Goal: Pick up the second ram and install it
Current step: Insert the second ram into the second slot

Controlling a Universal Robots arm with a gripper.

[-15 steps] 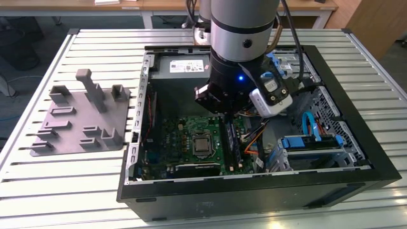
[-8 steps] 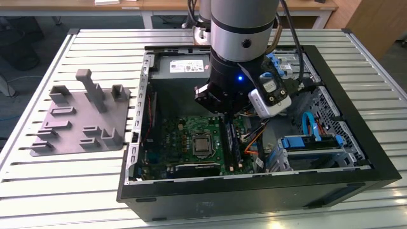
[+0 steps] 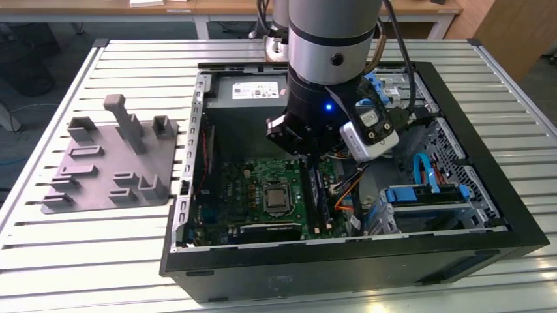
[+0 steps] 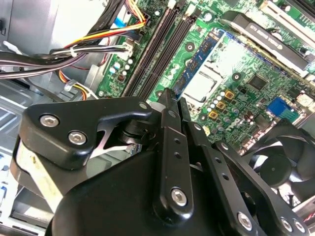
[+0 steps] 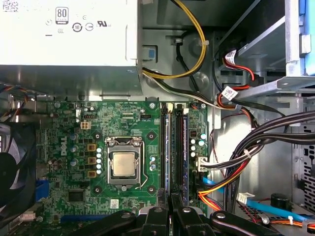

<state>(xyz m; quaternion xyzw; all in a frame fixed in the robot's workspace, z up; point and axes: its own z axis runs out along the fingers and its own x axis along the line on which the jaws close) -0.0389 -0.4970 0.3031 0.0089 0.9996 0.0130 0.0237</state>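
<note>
End effector (image 4: 172, 96) closed, low inside the computer case (image 3: 331, 264), tips at one end of the second ram (image 4: 198, 60).

In my second wrist view the end effector's black linkage is right up against the lens. Its tips are drawn together just beside the near end of the second ram, and I cannot tell whether they touch it. The stick stands on edge along the memory slots (image 4: 152, 49), on the side toward the processor socket (image 4: 199, 86); I cannot tell if it is fully seated. In the first wrist view I see the green motherboard (image 5: 74, 162) lying below the power supply (image 5: 64, 34). In the exterior view the arm (image 3: 331, 65) reaches down into the case. The grey tray (image 3: 113, 169) lies on the table (image 3: 52, 261), well apart on the exterior view's left.
</note>
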